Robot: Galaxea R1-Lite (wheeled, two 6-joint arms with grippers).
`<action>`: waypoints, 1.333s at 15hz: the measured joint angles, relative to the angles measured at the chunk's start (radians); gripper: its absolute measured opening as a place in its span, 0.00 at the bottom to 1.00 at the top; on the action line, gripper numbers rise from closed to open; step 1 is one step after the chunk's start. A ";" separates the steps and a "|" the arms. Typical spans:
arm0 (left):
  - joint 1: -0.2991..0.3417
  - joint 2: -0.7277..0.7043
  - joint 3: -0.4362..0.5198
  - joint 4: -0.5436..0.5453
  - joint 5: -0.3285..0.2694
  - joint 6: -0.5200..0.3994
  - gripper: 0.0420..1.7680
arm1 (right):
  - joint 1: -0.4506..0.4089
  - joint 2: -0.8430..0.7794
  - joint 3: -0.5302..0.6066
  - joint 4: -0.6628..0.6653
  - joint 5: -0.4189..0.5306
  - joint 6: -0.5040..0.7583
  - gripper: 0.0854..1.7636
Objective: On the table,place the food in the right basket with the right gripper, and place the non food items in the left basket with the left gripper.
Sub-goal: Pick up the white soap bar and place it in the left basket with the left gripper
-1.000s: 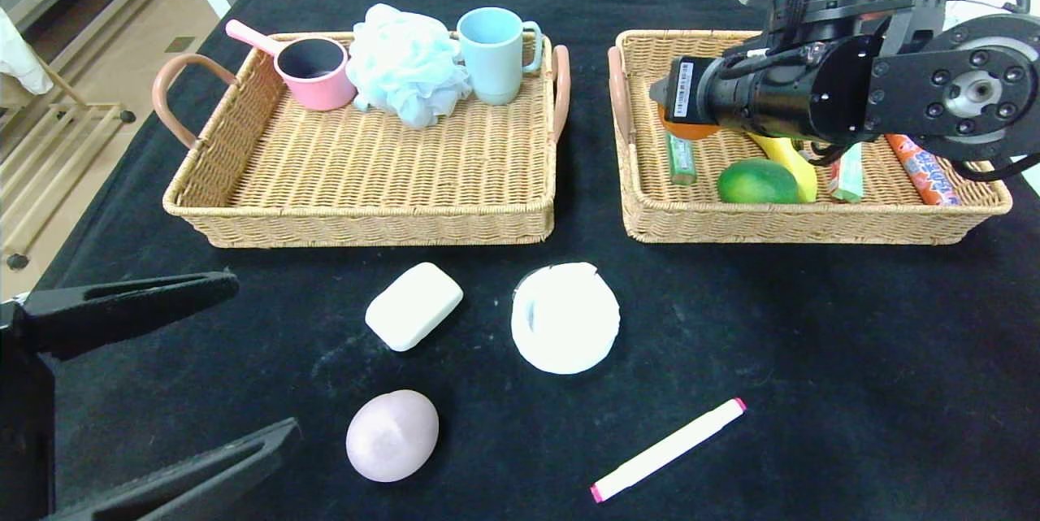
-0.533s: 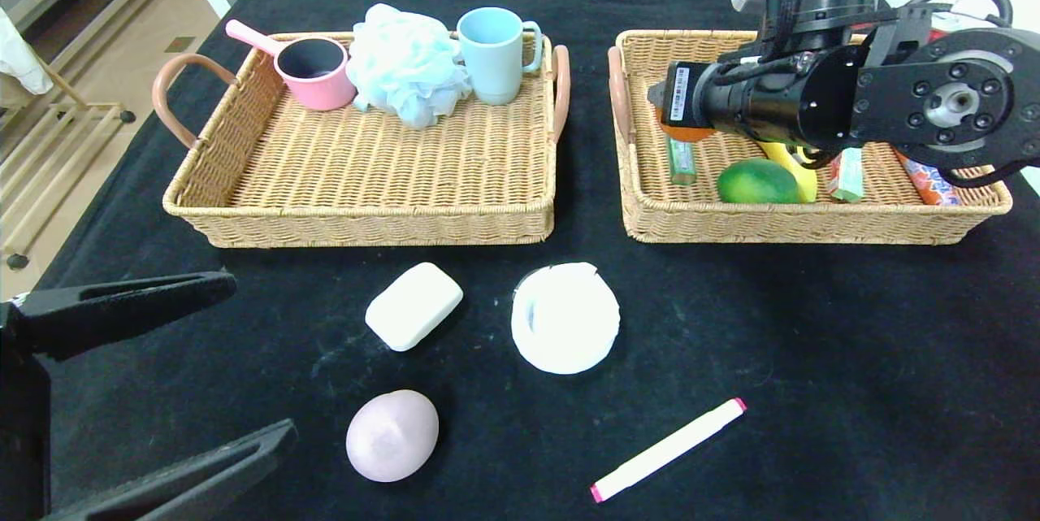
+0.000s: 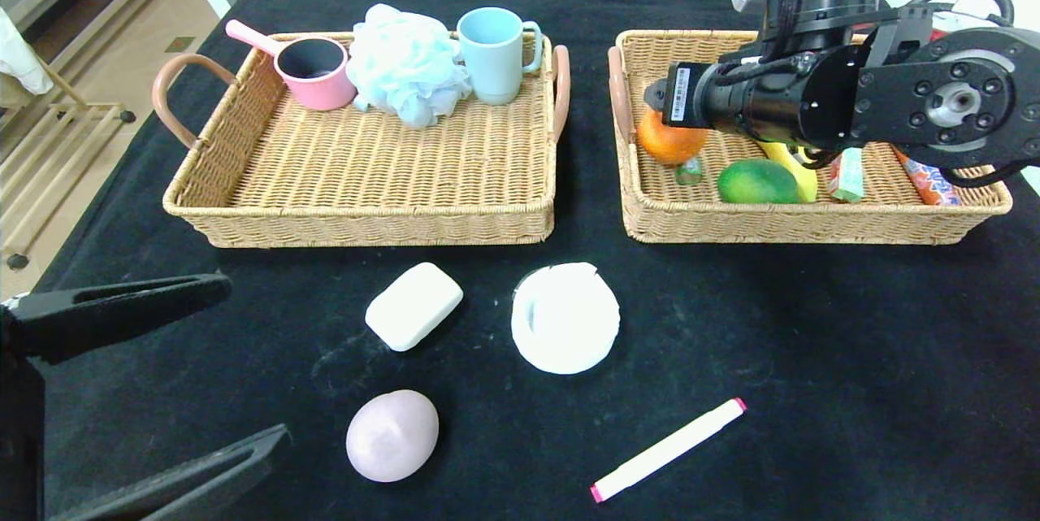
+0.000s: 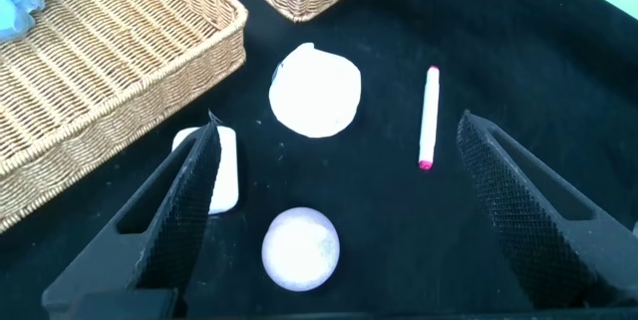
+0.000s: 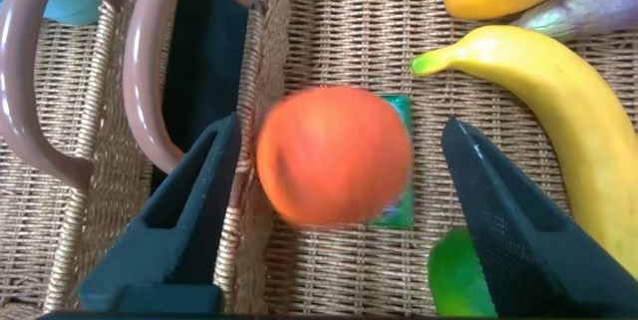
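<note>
Right claw [image 5: 334,175], fingers spread, hangs over the right basket [image 3: 812,220]; the orange [image 3: 670,139], apparently released, sits on the gum pack [image 5: 399,210] by the inner wall. The right wrist view shows clear gaps beside it. Left claw [image 4: 339,175] waits spread above the worktop [image 3: 853,383].

orange [image 5: 334,156] between open fingers [image 5: 189,210]; banana [image 5: 558,121] beside

No legible text anywhere; only a white barcode sticker [image 3: 681,93] on the right arm's wrist, its print too small to read.
</note>
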 joint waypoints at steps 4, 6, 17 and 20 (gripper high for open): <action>0.000 -0.001 0.000 0.000 0.000 0.007 0.97 | 0.001 -0.001 0.007 0.004 -0.001 -0.001 0.88; 0.000 -0.001 0.001 0.000 0.000 0.008 0.97 | 0.004 -0.010 0.019 0.007 -0.002 0.000 0.90; 0.000 0.008 -0.002 0.007 -0.001 0.006 0.97 | 0.157 -0.290 0.429 0.039 -0.001 -0.003 0.95; 0.000 0.004 -0.006 0.009 0.003 0.009 0.97 | 0.189 -0.361 0.534 -0.036 0.005 -0.006 0.96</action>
